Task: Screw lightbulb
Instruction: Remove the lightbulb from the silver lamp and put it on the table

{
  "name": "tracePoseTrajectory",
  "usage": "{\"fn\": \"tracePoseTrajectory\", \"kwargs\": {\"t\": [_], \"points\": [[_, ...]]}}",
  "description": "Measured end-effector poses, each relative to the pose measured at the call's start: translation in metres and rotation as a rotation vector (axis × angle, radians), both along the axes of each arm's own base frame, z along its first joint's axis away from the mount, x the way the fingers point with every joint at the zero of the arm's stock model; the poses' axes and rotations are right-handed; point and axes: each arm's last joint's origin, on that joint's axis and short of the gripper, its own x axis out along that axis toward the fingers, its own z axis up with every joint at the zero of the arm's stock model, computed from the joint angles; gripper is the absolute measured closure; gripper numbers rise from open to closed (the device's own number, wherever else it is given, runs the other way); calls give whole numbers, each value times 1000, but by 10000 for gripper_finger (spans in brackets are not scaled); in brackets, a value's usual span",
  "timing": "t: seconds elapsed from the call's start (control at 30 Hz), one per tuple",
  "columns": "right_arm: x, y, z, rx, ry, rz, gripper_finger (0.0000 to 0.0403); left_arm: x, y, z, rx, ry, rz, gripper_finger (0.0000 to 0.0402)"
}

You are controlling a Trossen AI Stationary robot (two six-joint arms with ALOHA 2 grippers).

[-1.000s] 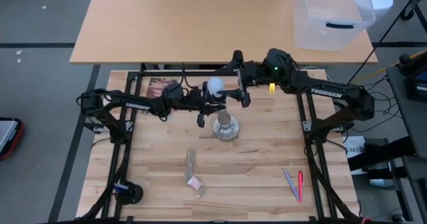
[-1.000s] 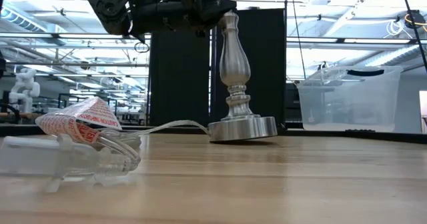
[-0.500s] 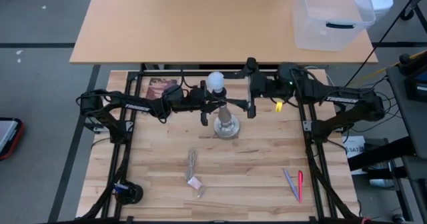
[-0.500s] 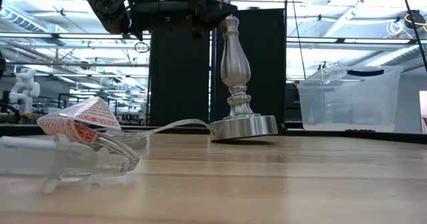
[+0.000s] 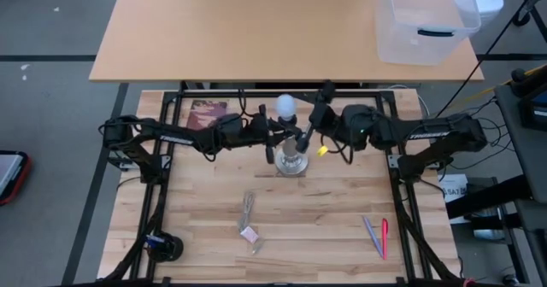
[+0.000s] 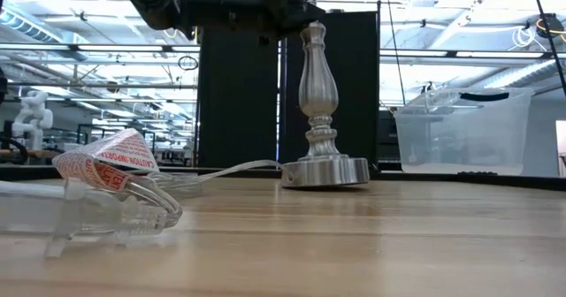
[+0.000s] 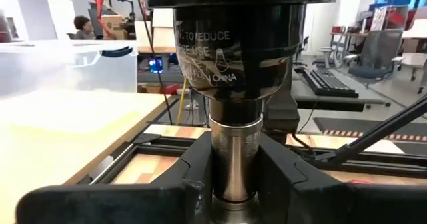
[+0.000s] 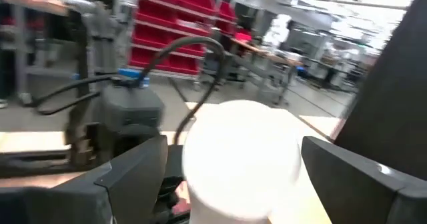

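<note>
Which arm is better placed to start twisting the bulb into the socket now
The right. Its gripper has open fingers either side of the lightbulb, which sits on top of the stand. The left gripper is occupied: its fingers are clamped on the stand's post just under the black socket, steadying it.

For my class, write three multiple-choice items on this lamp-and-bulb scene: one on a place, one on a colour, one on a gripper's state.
1. Where is the lightbulb?
A. In the clear bin
B. On top of the lamp stand
C. Beside the pens

2. What colour is the lightbulb's globe?
A. White
B. Red
C. Yellow

3. How does the left gripper stand?
A. Open above the wooden table
B. Holding a pen
C. Shut on the lamp stand's neck

Key: 1 B, the high view shows the globe over the stand. 2 A, it shows white in the high view and between the open fingers of the right gripper. 3 C, the left wrist view shows both fingers against the metal neck under the black socket.
</note>
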Motion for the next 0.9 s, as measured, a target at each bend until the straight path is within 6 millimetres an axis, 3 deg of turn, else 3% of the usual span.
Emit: {"fn": "tracePoseTrajectory", "kwargs": {"t": [0.2,0.43,0.63,0.9], "points": [[-1,17,-1,3,-17,-197,64,0,-1,0,4,1,30,326],[17,34,-17,14,-32,-319,64,0,2,0,14,5,92,326],[37,36,-26,-16,-79,-426,64,0,-1,0,18,6,100,326],[46,29,-31,2,-126,-499,64,0,-1,0,15,8,104,326]]}}
